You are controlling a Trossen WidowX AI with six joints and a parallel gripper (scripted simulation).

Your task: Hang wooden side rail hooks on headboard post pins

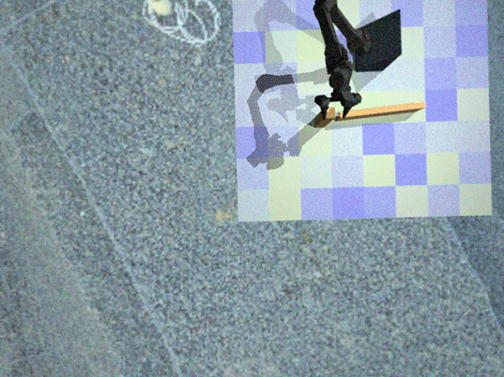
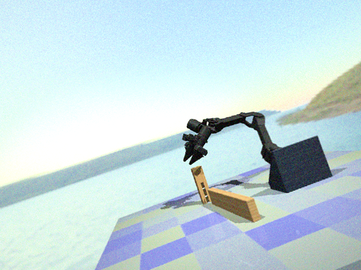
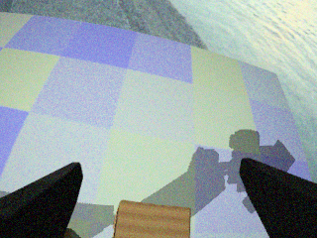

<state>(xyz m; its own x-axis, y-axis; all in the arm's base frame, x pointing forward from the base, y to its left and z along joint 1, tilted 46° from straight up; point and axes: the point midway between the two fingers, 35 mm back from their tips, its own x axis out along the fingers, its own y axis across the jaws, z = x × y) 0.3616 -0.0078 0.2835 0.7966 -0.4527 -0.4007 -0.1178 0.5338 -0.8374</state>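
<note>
The black robot gripper (image 1: 334, 116) (image 2: 187, 162) (image 3: 160, 163) hangs up high, over the top of the tan wooden post (image 1: 331, 111) (image 2: 197, 180) (image 3: 153, 220). The long orange-brown wooden rail (image 1: 384, 110) (image 2: 233, 202) is low down on the checkered desk (image 1: 476, 200) (image 2: 226, 252) (image 3: 154, 94). Seen from the top, it starts just beside the post and runs to the right, with its far end pointing at the desk's right edge. It runs nearly the same way as the desk's bottom edge. So the rail lies down below the gripper and off toward that right edge. That is what matters most for the next move: the gripper likely has to go over toward the right edge, line up with the rail, and then go down with one finger on each side.

The gripper is wide open. It holds nothing, and in the outside view its tips are above the post and do not touch it. Going straight down here could bump the post.

The post stands up, and its dark slot (image 2: 204, 192) shows. The hooks are too small to make out, but with the rail down on the desk they do not sit on the pins. The hanging job looks like it is just starting.
</note>
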